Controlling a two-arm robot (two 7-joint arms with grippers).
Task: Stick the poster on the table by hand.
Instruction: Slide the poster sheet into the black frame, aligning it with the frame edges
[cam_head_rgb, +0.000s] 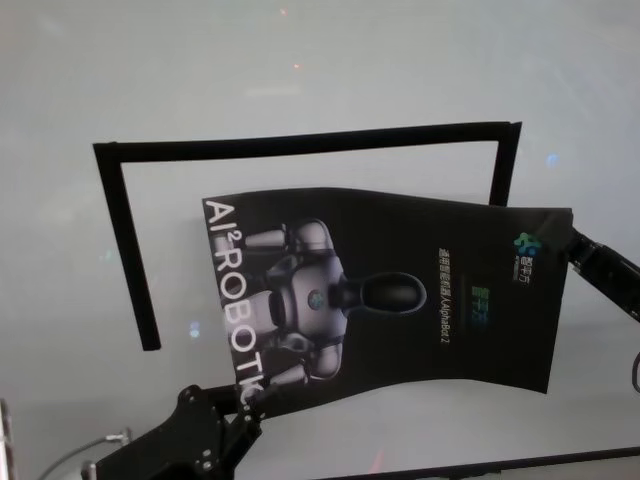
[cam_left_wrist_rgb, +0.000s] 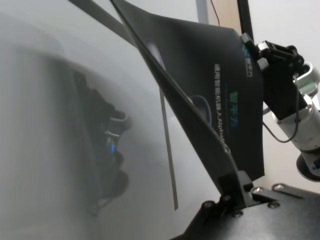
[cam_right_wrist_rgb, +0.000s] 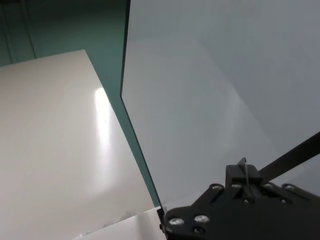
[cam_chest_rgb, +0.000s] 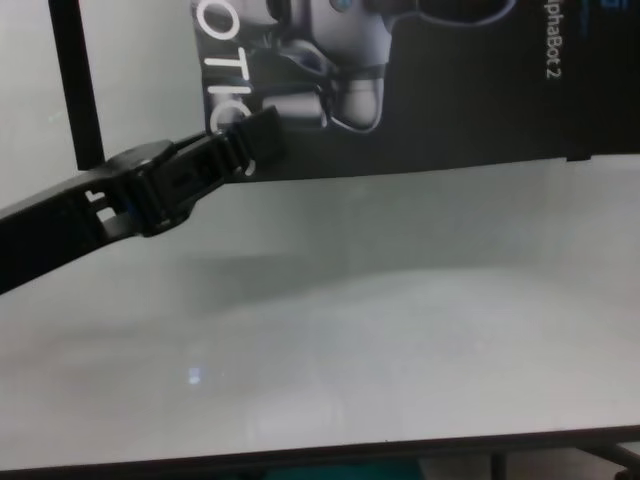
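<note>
Left end effector (cam_head_rgb: 245, 400) and right end effector (cam_head_rgb: 572, 243) each clamp an opposite corner of the poster (cam_head_rgb: 400, 300), held bowed over the table (cam_head_rgb: 320, 90) inside black strips (cam_head_rgb: 130, 240).

The poster (cam_head_rgb: 400, 290) spreads over the middle of the worktop (cam_head_rgb: 300, 90), its far part inside a strip frame (cam_head_rgb: 300, 145) whose bars run along the far side, the left and the right. The poster's near edge lies nearer the robot than the left bar's end. The left pincer (cam_head_rgb: 245, 400) grips the poster's near-left corner; the right pincer (cam_head_rgb: 572, 240) holds its far-right corner, just beside the right bar. The poster bows between them.
</note>
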